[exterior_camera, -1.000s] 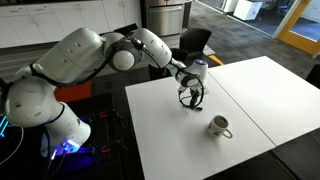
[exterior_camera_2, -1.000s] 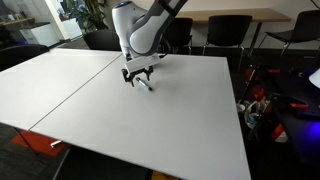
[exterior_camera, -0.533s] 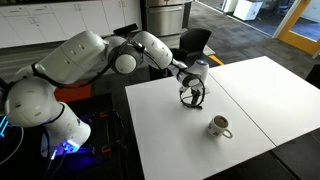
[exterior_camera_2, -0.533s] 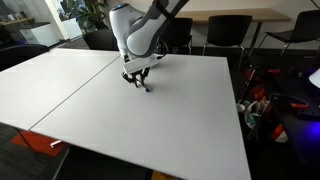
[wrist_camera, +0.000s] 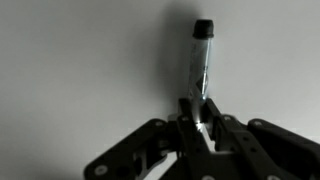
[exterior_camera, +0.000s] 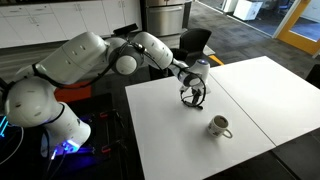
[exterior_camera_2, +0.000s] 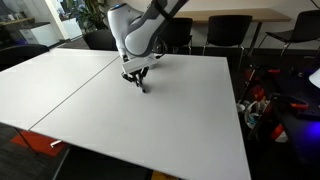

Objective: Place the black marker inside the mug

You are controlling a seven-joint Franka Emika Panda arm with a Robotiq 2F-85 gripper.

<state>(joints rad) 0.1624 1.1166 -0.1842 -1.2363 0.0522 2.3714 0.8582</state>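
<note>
In the wrist view the black marker (wrist_camera: 200,60) lies on the white table, its capped end pointing away from me. My gripper (wrist_camera: 201,118) is shut on its near end, fingers pressed against both sides. In both exterior views the gripper (exterior_camera: 190,99) (exterior_camera_2: 138,82) reaches down to the table surface; the marker itself is small but can be made out there. The mug (exterior_camera: 219,126), light grey-beige with a side handle, stands upright on the table a short way from the gripper, nearer the table's front edge. It does not show in the wrist view.
The white table (exterior_camera: 250,95) has a seam running across it. Black office chairs (exterior_camera: 193,44) stand behind the table. More chairs (exterior_camera_2: 225,35) and a cluttered floor area (exterior_camera_2: 262,105) lie past the table's edge.
The gripper's fingers have closed from wide open onto the marker's end. The arm has stayed low over the same spot on the table.
</note>
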